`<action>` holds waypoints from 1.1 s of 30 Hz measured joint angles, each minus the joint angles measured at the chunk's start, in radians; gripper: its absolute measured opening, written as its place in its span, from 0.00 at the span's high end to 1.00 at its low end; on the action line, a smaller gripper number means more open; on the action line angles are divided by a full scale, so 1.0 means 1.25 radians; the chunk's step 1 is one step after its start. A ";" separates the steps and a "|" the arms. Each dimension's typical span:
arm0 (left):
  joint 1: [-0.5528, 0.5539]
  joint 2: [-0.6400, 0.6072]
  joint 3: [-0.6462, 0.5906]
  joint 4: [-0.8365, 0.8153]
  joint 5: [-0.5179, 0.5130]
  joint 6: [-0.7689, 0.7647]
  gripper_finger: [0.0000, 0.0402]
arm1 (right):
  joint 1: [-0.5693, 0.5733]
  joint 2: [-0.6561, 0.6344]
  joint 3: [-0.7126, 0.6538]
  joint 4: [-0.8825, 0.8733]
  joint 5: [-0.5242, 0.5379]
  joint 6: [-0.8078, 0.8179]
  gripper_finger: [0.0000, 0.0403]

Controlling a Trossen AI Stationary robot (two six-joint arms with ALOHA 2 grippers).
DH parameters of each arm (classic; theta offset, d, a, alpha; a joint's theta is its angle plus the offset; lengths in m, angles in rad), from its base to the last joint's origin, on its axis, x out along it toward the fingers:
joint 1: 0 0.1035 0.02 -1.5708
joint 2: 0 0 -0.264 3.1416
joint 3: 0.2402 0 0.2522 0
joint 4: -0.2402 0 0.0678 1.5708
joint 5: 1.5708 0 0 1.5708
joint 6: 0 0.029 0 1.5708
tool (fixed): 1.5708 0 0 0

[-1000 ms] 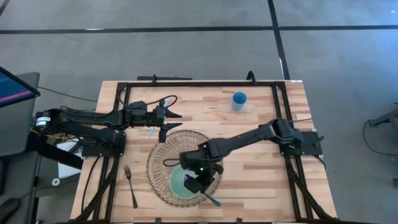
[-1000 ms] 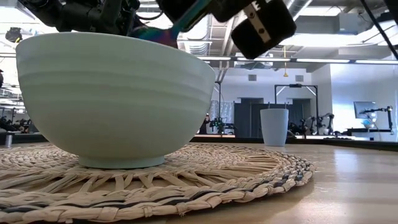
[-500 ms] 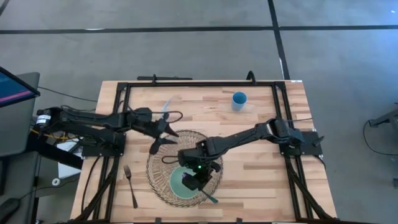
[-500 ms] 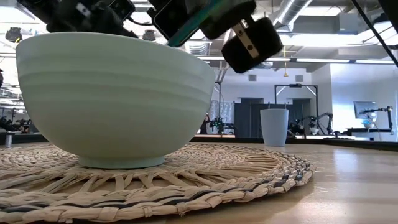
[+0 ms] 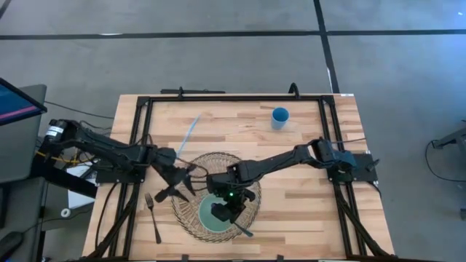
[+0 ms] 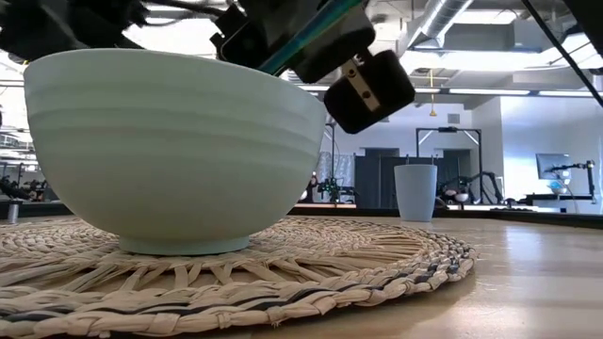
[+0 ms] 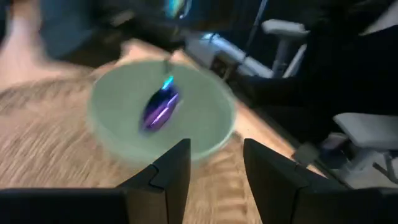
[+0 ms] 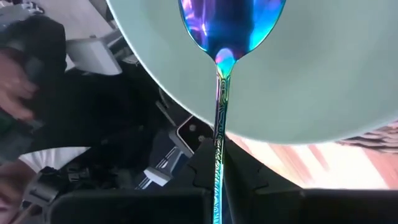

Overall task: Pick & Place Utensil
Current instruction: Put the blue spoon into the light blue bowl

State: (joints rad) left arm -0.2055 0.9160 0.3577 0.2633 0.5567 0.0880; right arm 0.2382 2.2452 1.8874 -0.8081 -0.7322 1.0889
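Observation:
An iridescent spoon (image 8: 229, 25) with a teal handle (image 5: 247, 233) is in my right gripper (image 5: 230, 207), which is shut on it above a pale green bowl (image 5: 212, 215). The spoon's head (image 7: 160, 108) sits inside the bowl; whether it touches the bottom is not clear. The bowl stands on a round woven placemat (image 5: 188, 191). My left gripper (image 5: 173, 191) is open and empty over the mat's left edge, facing the bowl (image 7: 124, 137). In the low view the bowl (image 6: 170, 151) hides the spoon's head, and the right gripper (image 6: 325, 52) hangs above its rim. My right gripper pinches the spoon's handle (image 8: 219, 180) between its two fingers, the handle running lengthwise between them. It comes slanting down from the near right, over the bowl's rim. The spoon is tilted head down into the bowl, and the handle's free end (image 5: 250, 234) sticks out behind the gripper.
A fork (image 5: 153, 217) lies on the table left of the mat. A blue cup (image 5: 280, 116) stands toward the far edge, and it shows in the low view as cup (image 6: 415, 191). A thin pale blue stick (image 5: 191, 132) lies beyond the mat. Bare wood lies right of the mat.
My left gripper has swung from the mat's far edge toward the near left, down to the mat's left edge, turning to face the bowl. My right gripper has moved slightly left and down, and the spoon's head has dropped below the bowl's rim.

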 joint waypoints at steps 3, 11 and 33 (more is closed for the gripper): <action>-0.038 0.028 -0.023 0.117 -0.035 0.001 0.63 | -0.006 0.000 0.000 0.008 0.000 0.000 0.98; -0.093 0.197 -0.036 0.303 -0.171 -0.012 0.63 | -0.003 0.000 0.000 0.000 0.008 0.007 0.97; -0.097 0.304 -0.035 0.422 -0.212 -0.057 0.63 | 0.003 0.001 0.000 -0.002 -0.001 -0.021 0.96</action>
State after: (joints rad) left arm -0.3264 1.2961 0.3141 0.7907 0.2913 0.0167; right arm 0.2420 2.2459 1.8877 -0.8112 -0.7337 1.0629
